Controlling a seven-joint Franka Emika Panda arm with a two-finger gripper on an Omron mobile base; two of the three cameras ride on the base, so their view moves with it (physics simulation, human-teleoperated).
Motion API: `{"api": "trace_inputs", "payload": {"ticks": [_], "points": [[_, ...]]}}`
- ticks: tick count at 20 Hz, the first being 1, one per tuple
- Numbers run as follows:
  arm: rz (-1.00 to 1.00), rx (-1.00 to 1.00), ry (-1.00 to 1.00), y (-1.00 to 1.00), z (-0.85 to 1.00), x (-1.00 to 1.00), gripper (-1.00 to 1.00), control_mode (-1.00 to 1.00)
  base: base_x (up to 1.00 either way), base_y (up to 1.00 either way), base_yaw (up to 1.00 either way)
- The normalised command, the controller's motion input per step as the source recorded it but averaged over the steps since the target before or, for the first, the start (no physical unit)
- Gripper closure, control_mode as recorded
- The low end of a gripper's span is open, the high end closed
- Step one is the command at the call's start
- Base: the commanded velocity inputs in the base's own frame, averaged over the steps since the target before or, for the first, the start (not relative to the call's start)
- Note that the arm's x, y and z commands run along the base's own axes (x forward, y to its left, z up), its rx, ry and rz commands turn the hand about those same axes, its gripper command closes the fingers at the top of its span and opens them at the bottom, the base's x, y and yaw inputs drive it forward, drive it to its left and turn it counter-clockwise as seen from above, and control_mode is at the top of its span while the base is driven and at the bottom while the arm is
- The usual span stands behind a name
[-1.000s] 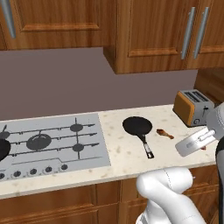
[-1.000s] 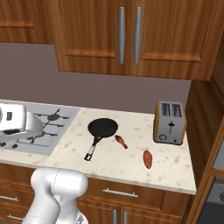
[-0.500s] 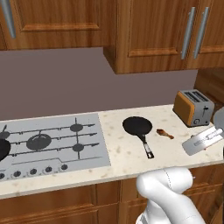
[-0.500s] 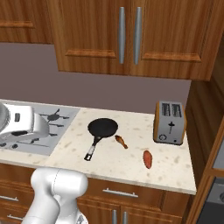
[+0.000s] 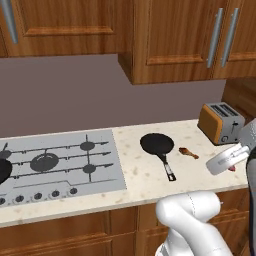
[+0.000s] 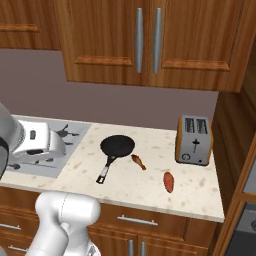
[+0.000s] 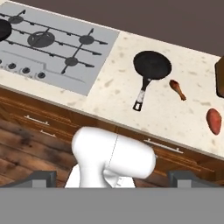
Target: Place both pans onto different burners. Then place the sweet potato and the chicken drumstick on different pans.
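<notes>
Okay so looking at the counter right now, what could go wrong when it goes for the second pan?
The pan on the counter has the chicken drumstick lying close beside its handle, so a low approach might knock the drumstick away. The sweet potato sits near the counter's front edge and could roll off if bumped. The other pan is already on the cooktop; choosing that burner again would break the task.

pan point(image 5: 157, 144): matt black, greyish neck | cooktop point(image 5: 30, 181): smooth grey steel, black grates | counter point(image 6: 150, 182): speckled cream stone | cabinets point(image 6: 115, 45): brown wood, metal handles | toaster point(image 6: 194, 140): brushed metal, orange sides
</notes>
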Motion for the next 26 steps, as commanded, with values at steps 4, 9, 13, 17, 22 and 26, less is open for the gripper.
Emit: {"api": "trace_inputs", "payload": {"ticks": [4,9,13,17,22,26], "points": [[-0.07,0.03,0.0,-0.04,-0.27,0.21,-1.0,-1.0,0.0,0.0,0.0],[-0.12,0.02,0.0,-0.02,-0.05,0.13,-1.0,-1.0,0.0,0.0,0.0],[-0.09,0.0,0.0,0.0,-0.05,0.22,-1.0,-1.0,0.0,0.0,0.0],[-0.04,0.0,0.0,-0.01,-0.08,0.28,-1.0,-1.0,0.0,0.0,0.0],[0.0,0.01,0.0,-0.15,-0.15,0.25,-1.0,-1.0,0.0,0.0,0.0],[0.0,0.0,0.01,-0.13,-0.31,0.26,-1.0,-1.0,0.0,0.0,0.0]]}}
